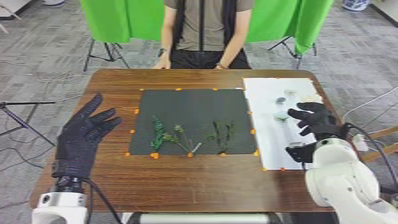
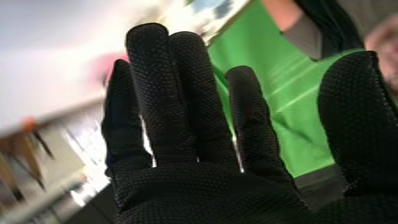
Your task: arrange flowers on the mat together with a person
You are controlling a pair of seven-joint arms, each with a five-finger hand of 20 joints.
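Over the flat, white rectangular sheet (image 1: 272, 137), your black-gloved right hand (image 1: 316, 120) is relaxed and empty. Pinch the small, pale, rounded flower (image 1: 281, 115) lightly.

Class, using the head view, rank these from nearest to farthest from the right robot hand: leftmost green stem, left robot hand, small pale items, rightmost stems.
1. Small pale items: on the white sheet, right side.
2. Rightmost stems: dark mat, right of its middle.
3. Leftmost green stem: same mat, left part.
4. Left robot hand: table's left side.
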